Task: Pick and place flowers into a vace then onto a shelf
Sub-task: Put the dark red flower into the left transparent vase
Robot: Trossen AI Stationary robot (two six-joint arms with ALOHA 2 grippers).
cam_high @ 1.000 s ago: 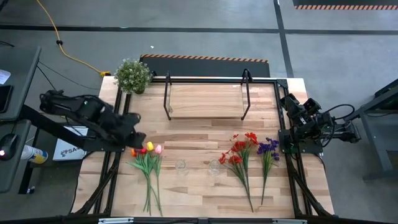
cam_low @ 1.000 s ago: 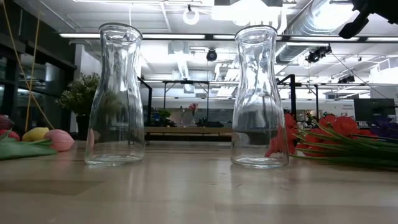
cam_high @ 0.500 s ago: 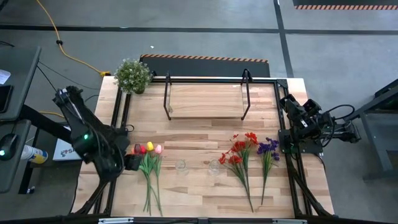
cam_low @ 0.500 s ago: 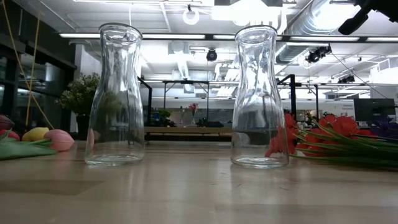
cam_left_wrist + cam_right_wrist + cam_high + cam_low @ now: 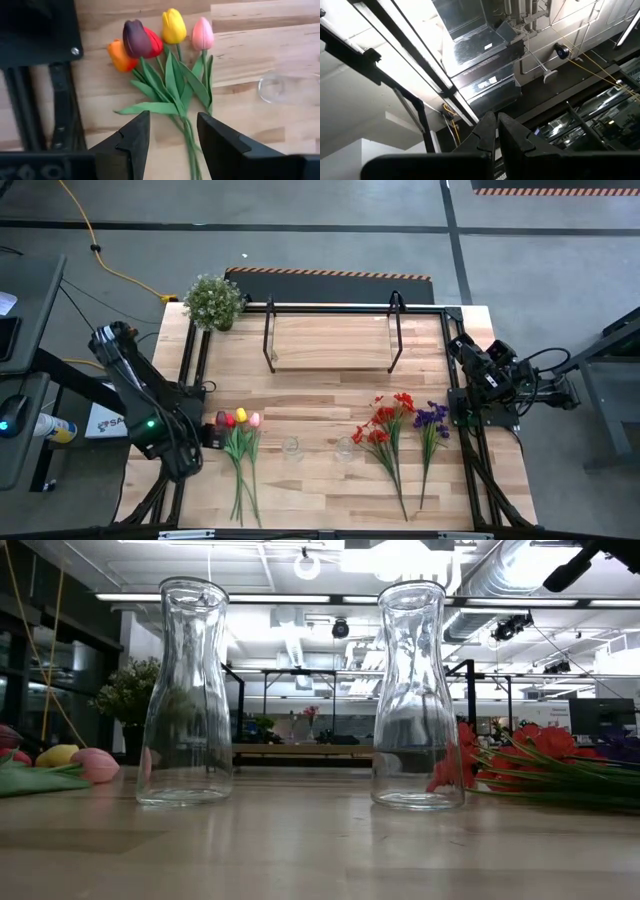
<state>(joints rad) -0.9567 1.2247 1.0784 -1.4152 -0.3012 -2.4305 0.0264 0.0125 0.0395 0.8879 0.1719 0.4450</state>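
Nearest the front edge of the desk (image 5: 330, 490) lie the stem ends of the flowers, with two clear glass vases standing between the bunches: the left vase (image 5: 188, 692) just beside the tulips (image 5: 165, 60), the right vase (image 5: 420, 695) just beside the red sprays (image 5: 383, 430). The tulips, orange, maroon, red, yellow and pink, lie flat on the wood with their heads pointing toward the far side. The left end effector (image 5: 171, 142) hangs above their stems near the desk's left edge, its fingers (image 5: 132, 140) standing apart with nothing between them. To the right of the red sprays lie the purple sprays (image 5: 431, 420), also flat on the wood. At the desk's right edge the right arm waits folded, its right end effector (image 5: 495, 131) pointing up at the ceiling with the fingers closed on nothing. Farther back stands the shelf (image 5: 330, 340), its board bare, and at the far left corner sits a bushy green potted plant (image 5: 213, 300).
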